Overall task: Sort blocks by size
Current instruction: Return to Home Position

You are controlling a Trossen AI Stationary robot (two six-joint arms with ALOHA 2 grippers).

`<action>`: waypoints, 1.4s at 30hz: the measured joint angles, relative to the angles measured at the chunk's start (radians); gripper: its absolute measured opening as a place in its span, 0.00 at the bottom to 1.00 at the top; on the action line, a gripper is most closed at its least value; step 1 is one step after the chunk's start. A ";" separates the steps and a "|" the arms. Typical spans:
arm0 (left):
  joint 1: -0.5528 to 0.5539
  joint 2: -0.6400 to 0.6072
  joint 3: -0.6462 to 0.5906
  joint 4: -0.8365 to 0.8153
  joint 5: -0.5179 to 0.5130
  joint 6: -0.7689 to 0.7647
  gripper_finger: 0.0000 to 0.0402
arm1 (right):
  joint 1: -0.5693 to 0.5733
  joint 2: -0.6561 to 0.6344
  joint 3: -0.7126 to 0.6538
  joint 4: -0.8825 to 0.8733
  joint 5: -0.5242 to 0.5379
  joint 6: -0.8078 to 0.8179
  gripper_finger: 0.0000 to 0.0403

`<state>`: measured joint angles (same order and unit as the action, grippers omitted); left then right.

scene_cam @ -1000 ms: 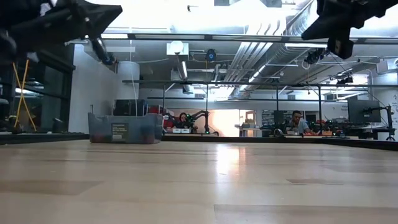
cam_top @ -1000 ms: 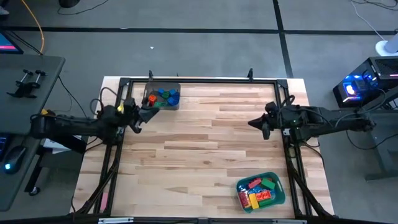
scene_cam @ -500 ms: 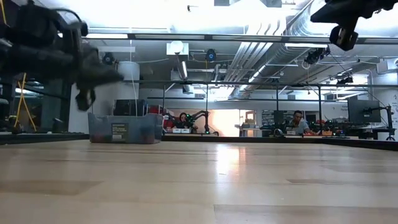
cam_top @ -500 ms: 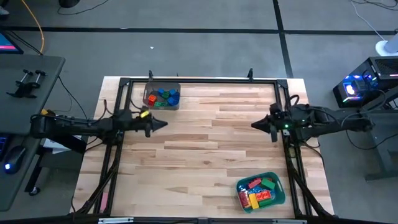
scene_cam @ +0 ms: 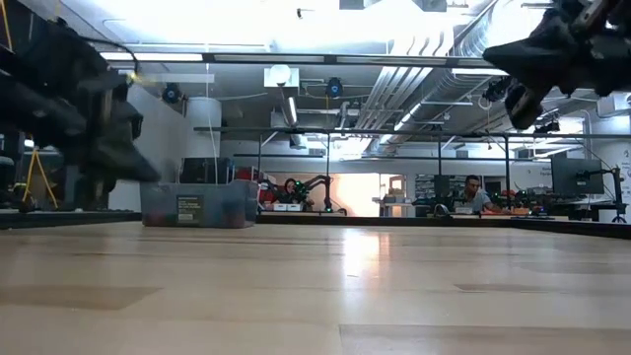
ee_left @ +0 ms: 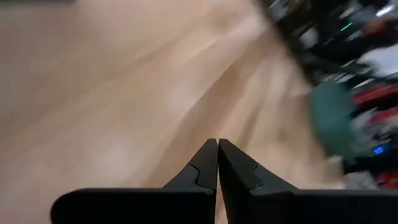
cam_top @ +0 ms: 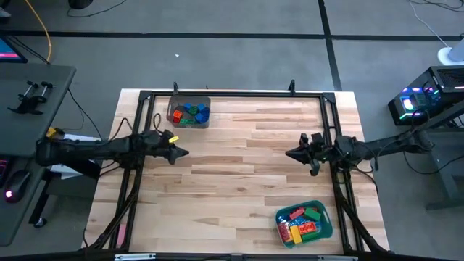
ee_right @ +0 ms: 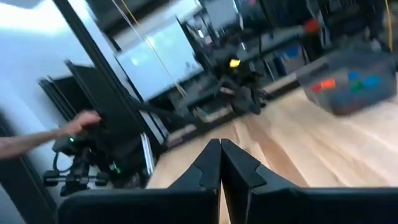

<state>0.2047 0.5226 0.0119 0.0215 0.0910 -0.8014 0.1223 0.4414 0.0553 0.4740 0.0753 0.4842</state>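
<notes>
Several blocks in blue, green, red and orange lie in a grey bin at the table's far left. More blocks in red, yellow and green fill a teal bin at the near right. My left gripper hangs shut over the left side of the table, below the grey bin in the high view, holding nothing. My right gripper hangs shut over the right side, pointing toward the table's middle, also with nothing in it. In both wrist views the fingers meet tip to tip.
A black frame runs along the table's far edge and down both sides. The broad wooden middle between the grippers holds no objects. A person's hand shows beyond the table in the right wrist view, and a seated person far behind.
Both arms have come down toward the table. My left gripper has tipped from pointing about level by the grey bin to a downward slant, swinging toward the near edge and away from that bin. My right gripper has sunk and levelled out, moving slightly toward the table's left.
</notes>
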 joint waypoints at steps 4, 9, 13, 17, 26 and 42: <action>-0.006 -0.142 0.000 0.032 -0.020 0.000 0.00 | -0.002 -0.007 -0.044 0.090 -0.007 -0.079 0.00; -0.006 -0.311 0.000 0.027 -0.020 0.000 0.00 | -0.013 -0.005 -0.044 0.055 0.014 -0.210 0.00; -0.002 -0.427 0.000 0.030 -0.020 0.000 0.00 | -0.013 -0.005 -0.043 0.013 0.021 -0.225 0.00; -0.002 -0.522 0.001 0.034 -0.020 0.000 0.00 | -0.013 -0.005 -0.043 -0.036 0.022 -0.215 0.00; -0.038 -0.520 0.001 0.106 -0.018 0.001 0.00 | -0.008 -0.175 -0.045 -0.322 0.025 -0.214 0.00; -0.058 -0.520 0.001 0.104 -0.016 0.000 0.00 | -0.046 -0.441 -0.045 -0.426 0.010 -0.215 0.01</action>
<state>0.1466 0.0029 0.0128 0.1253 0.0753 -0.8009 0.0767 0.0008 0.0107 0.0476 0.0854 0.2687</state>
